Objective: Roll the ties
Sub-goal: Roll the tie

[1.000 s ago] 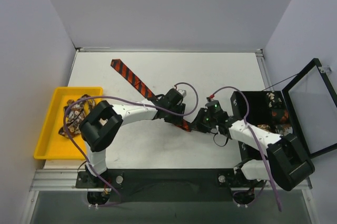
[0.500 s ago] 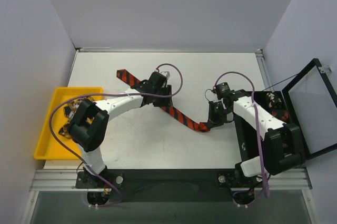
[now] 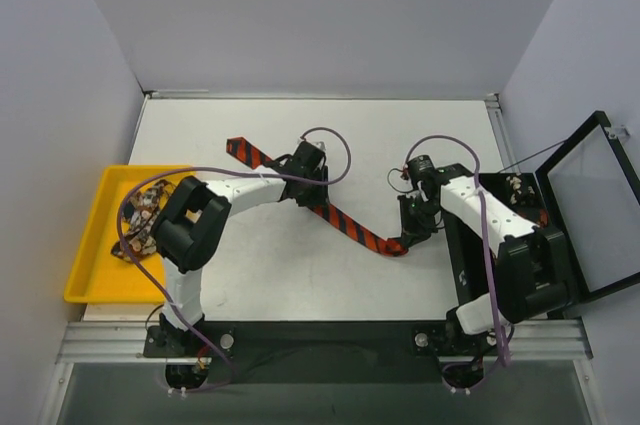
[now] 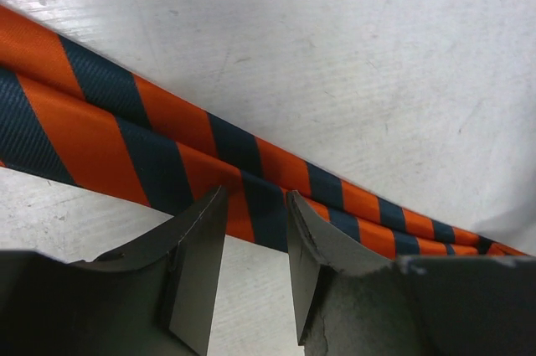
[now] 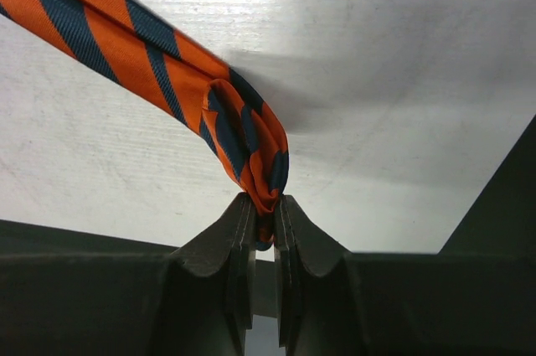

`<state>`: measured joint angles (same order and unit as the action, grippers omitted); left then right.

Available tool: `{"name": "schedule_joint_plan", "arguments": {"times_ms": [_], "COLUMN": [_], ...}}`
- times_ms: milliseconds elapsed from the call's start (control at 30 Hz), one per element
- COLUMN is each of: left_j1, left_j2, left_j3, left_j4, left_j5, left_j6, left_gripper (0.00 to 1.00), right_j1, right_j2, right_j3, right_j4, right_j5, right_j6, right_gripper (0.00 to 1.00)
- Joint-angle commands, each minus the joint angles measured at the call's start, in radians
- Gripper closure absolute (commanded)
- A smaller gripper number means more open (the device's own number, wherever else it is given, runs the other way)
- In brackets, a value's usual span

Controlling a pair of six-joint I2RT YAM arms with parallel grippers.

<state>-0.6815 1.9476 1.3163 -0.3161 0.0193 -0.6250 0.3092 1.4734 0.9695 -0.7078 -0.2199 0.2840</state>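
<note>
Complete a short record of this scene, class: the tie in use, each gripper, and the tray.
Tie in use: striped tie, stretched diagonally on the table
Right gripper: shut on the tie's folded end
Left gripper: open, fingers over the tie's mid-length
Tray: yellow tray at the left edge, holding patterned ties

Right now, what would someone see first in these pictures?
The orange-and-dark striped tie lies slantwise across the middle of the white table. The right gripper pinches its bunched end, and the left gripper stands open over it farther along. A bright yellow tray sits at the table's left edge.
</note>
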Motion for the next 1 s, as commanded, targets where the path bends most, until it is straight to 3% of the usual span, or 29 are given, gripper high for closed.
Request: {"name": "schedule_joint_plan", "arguments": {"times_ms": [0,600,833,967], "left_j1": [0.020,0.077,0.074,0.073], "left_j2": [0.008,0.059,0.036,-0.036], "left_j3": [-0.009,-0.078,-0.051,-0.051], "left_j4": [0.072,0.127,0.150,0.155], "left_j5": [-0.019,0.007,0.041,0.045], "left_j6": [-0.062,-0.214,-0.199,-0.164], "left_gripper": [0.55,0.60,0.59,0.53], "right_j1": [-0.012,-0.114,-0.108,-0.091], "right_j2": [-0.059,-0.423,-0.361,-0.309], "right_j3": [-0.047,-0.400,-0.352,-0.270], "right_j4": [-0.013,0.211,0.159,0.093], "right_j5": [0.027,-0.029,-0.052,-0.019], "right_j6": [0.032,0.219,0.222,0.201], "right_gripper": [1.00,1.00,1.00,1.00]}}
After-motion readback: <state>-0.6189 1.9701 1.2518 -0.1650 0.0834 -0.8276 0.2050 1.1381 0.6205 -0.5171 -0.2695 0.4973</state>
